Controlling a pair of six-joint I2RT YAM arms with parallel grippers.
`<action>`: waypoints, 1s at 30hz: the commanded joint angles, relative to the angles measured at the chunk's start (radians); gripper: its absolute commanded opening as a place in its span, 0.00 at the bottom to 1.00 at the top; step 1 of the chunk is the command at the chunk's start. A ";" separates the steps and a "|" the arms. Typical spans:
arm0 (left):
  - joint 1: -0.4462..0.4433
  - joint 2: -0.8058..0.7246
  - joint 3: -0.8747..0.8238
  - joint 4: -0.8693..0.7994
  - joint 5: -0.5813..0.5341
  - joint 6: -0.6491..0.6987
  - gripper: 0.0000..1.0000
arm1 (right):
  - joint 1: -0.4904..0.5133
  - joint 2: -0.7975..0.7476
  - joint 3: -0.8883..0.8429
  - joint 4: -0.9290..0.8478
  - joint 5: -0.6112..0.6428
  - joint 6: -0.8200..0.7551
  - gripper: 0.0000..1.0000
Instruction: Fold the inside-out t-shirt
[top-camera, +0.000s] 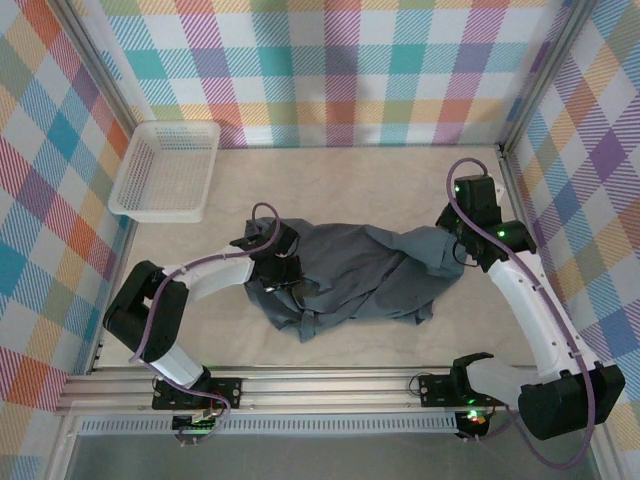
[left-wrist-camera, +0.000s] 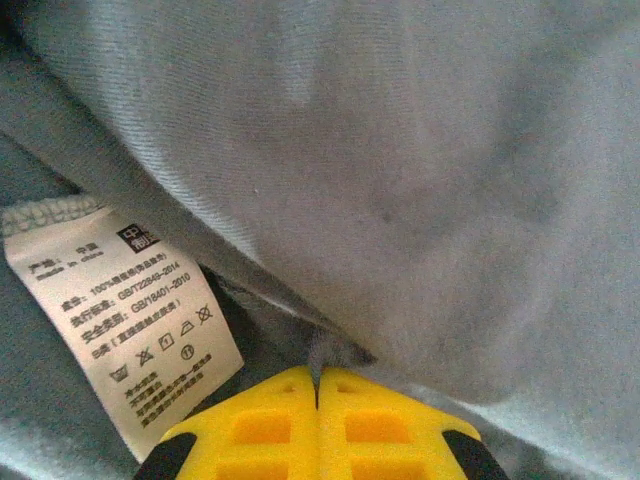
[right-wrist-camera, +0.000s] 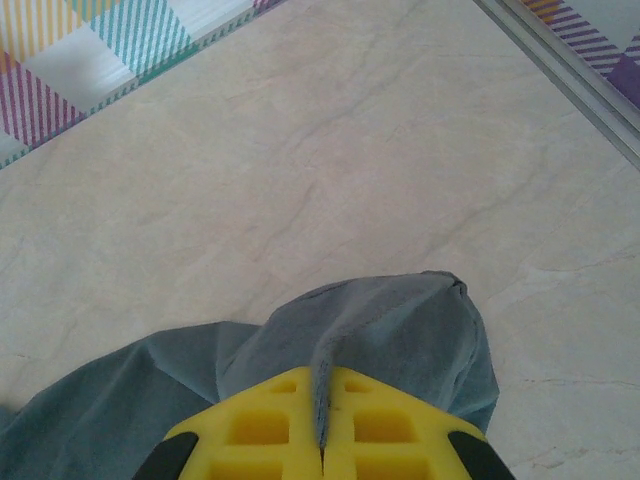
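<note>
**Inside-out t-shirt (top-camera: 350, 275): bunched on the table, pinched at both ends**

The dark grey shirt lies crumpled on the table (top-camera: 330, 180), between the two arms. The left jaws are closed on a fold at its left edge, just beside the white care label (left-wrist-camera: 130, 330). The right jaws are closed on a seam ridge at its right end. A white basket (top-camera: 165, 170) sits at the far left, apart from the shirt.

Soft slate-grey fabric t-shirt (top-camera: 350, 275), plain; its white label (left-wrist-camera: 130, 320) w/ black print. Left gripper (left-wrist-camera: 318, 378) & right gripper (right-wrist-camera: 322, 375): yellow, black edges. White mesh plastic basket (top-camera: 165, 170). Beige marbled tabletop (top-camera: 350, 180); pastel plaid walls (top-camera: 340, 70).
</note>
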 joint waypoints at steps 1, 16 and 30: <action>0.041 -0.136 0.139 -0.120 -0.010 0.044 0.00 | -0.003 -0.016 0.122 -0.056 0.058 0.058 0.00; 0.388 -0.245 1.298 -0.578 -0.181 0.370 0.00 | -0.015 0.116 0.892 0.282 0.384 -0.087 0.00; 0.387 -0.369 1.320 -0.431 -0.220 0.421 0.00 | -0.015 0.082 1.048 0.355 0.188 0.133 0.00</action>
